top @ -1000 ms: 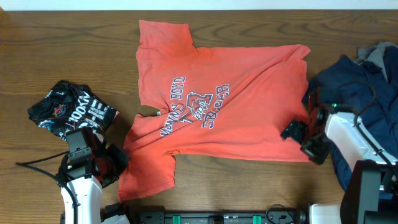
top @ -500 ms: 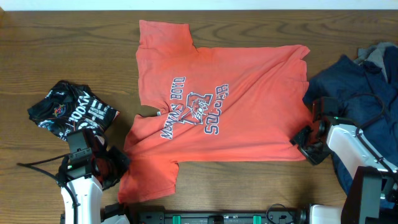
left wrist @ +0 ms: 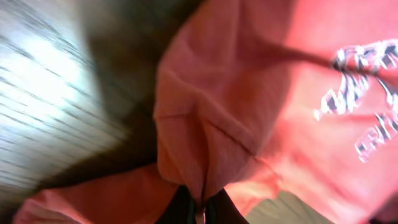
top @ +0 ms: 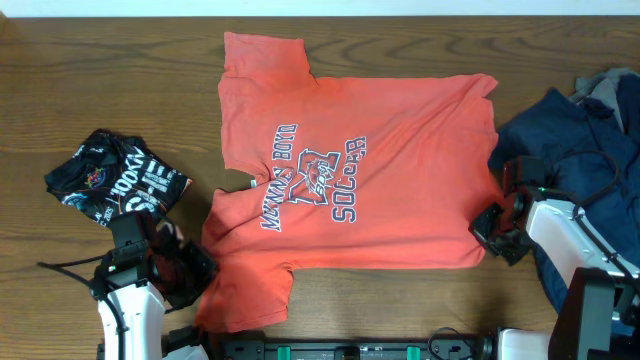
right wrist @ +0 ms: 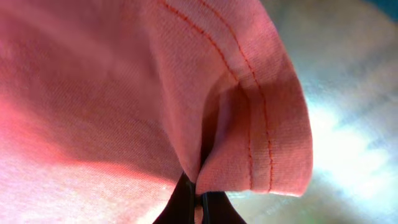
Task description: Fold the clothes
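The coral-red T-shirt with navy "SOCCER" lettering lies spread across the middle of the table. My left gripper is shut on a pinch of the shirt's cloth at its near left corner by the sleeve. My right gripper is shut on the shirt's stitched hem at its near right corner. A crumpled black garment with white lettering lies at the left. A navy garment is heaped at the right, partly under my right arm.
Bare wooden tabletop runs along the far side and left of the shirt. A grey piece of cloth pokes out of the navy heap at the far right edge.
My right gripper went from open beside the shirt's right edge to shut on the hem. The shirt has been drawn flatter, and its near left part has shifted toward the table's front edge.
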Robot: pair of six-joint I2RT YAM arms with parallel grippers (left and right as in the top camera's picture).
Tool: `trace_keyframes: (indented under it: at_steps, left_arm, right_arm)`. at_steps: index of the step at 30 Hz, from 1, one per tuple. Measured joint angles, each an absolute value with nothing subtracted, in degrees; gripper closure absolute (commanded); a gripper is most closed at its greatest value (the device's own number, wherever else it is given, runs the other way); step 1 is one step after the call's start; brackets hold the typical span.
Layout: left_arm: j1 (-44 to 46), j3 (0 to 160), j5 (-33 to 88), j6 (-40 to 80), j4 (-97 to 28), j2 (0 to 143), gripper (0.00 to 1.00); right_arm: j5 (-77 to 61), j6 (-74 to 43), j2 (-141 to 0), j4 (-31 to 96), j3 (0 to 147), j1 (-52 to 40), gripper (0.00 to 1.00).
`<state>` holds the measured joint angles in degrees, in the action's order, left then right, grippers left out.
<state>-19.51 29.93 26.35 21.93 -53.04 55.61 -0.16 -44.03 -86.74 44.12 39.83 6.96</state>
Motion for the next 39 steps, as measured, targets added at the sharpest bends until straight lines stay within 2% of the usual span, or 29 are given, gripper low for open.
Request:
trace_keyframes:
  at_steps: [7,15,23,30,31,33,39]
  left_arm:
    - [-19.5,32.2,31.8,18.1,-60.4,55.6,0.94]
    - [-19.5,36.2,36.6,16.1,-62.8,55.6,0.94]
    - [-19.5,36.5,41.0,15.2,-63.8,55.6,0.94]
    - [-20.3,37.5,41.7,14.0,-62.0,55.6,0.94]
    - [-20.3,37.5,41.0,13.8,-61.9,55.6,0.94]
    - [-20.3,37.5,39.4,13.6,-62.0,55.6,0.94]
    - [-20.3,37.5,36.6,13.5,-62.1,55.6,0.94]
  right_arm:
    - [-0.5,-41.1,-78.9,51.4,38.9,7.0,0.92]
    - [-0.5,-38.8,-68.3,52.3,39.8,7.0,0.87]
    - [-0.4,-35.6,-68.1,51.9,39.8,7.0,0.91]
    - [0.5,-34.4,-68.1,54.3,39.8,7.0,0.7]
    - [1.2,-34.8,-68.1,55.0,39.8,7.0,0.62]
    - [3.0,-37.1,-68.1,55.7,39.5,7.0,0.53]
    - [7.4,-42.3,-68.1,50.0,34.9,7.4,0.51]
